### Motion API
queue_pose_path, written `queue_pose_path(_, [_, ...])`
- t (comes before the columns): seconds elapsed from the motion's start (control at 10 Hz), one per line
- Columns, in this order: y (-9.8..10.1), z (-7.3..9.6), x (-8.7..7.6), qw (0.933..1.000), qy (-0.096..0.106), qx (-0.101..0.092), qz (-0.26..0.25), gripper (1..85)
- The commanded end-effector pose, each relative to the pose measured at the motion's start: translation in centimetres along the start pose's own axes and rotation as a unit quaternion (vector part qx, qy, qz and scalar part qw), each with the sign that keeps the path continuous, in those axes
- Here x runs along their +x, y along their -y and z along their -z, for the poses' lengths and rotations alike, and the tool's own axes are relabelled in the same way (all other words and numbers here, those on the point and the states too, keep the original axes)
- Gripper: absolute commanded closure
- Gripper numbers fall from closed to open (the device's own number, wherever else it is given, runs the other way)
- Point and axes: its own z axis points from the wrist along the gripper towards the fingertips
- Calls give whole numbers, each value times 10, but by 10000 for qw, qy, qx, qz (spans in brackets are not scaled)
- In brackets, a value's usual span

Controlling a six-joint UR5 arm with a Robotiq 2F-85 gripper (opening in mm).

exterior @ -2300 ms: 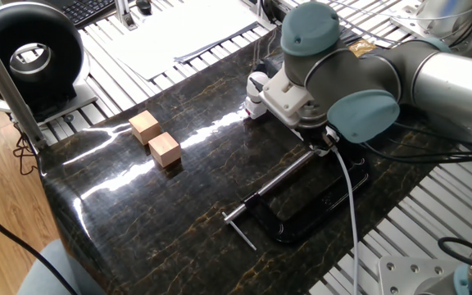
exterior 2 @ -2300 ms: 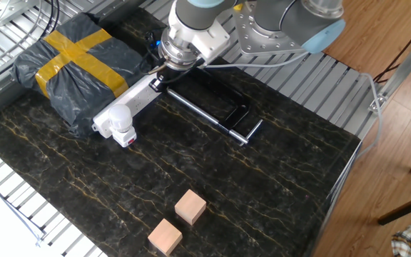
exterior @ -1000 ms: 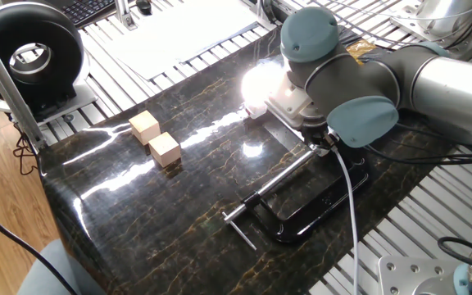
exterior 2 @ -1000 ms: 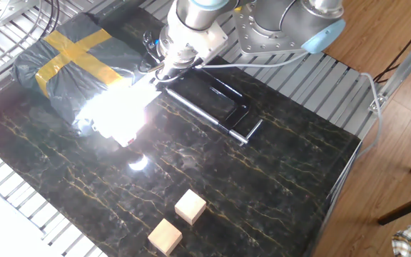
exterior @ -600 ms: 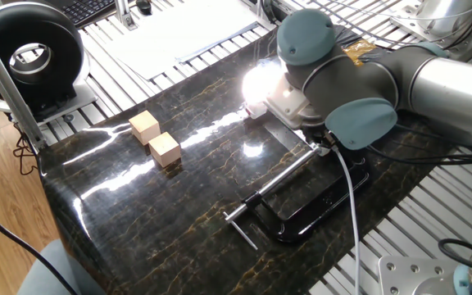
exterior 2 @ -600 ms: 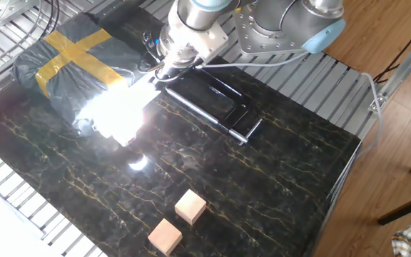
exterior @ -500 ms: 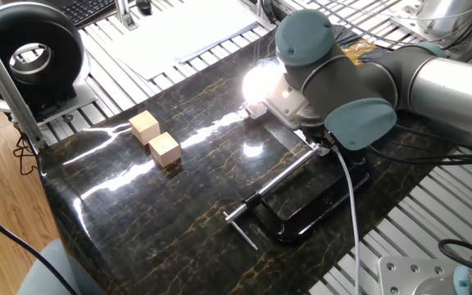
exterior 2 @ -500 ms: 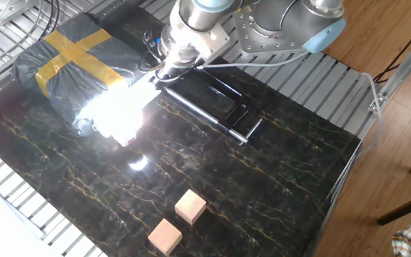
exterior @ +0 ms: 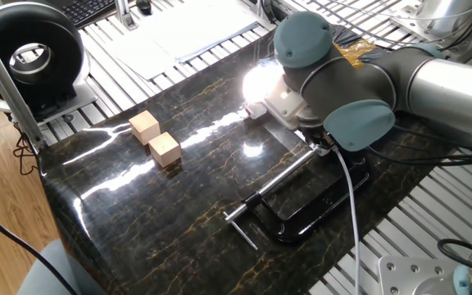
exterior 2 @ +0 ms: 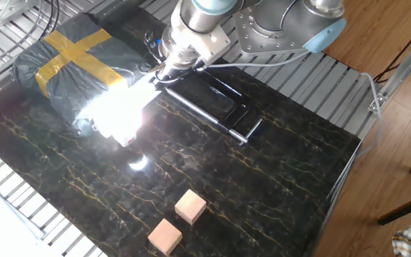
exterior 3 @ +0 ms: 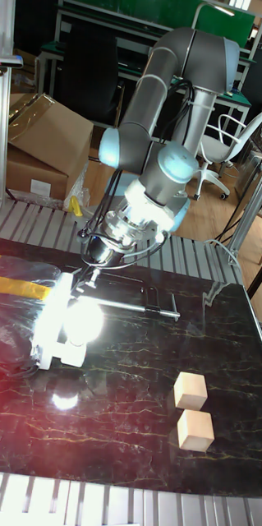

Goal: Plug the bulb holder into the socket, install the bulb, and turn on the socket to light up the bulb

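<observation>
Tall fixed view gives you the clearest read: the bulb (exterior 3: 83, 319) is lit and glaring white at the left end of the socket (exterior 3: 58, 349), which lies on the dark table (exterior 3: 147, 427) with its long axis running from that bright end back toward the arm. The bulb holder is lost in the glare, so you cannot make it out; by the glow it should sit under the bulb.

Your gripper (exterior 3: 94, 265) hovers low over the far end of the socket, up and right of the bulb in this view. Its fingertips are clenched but hidden, so you cannot tell whether they touch the strip.

Judging by the light, all 3 steps look done; what seems left is to lift straight up off the socket, clear of the black clamp (exterior 2: 216, 107) just beside it.

No container matters here. The 2 wooden cubes (exterior: 156, 138) sit well apart from the socket, and the taped black bundle (exterior 2: 77, 61) lies beside its other side.
</observation>
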Motion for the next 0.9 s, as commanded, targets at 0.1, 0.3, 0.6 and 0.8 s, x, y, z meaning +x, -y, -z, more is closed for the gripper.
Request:
queue_pose_path(0.1, [2, -7, -8, 9999, 71, -3, -155, 843])
queue_pose_path(0.3, [0, -10, -7, 9998, 27, 16, -182, 843])
queue_pose_path(0.6, [0, -14, -3, 9997, -108, 44, -203, 843])
queue_pose_path(0.8, [0, -14, 4, 9994, -266, 82, -213, 843])
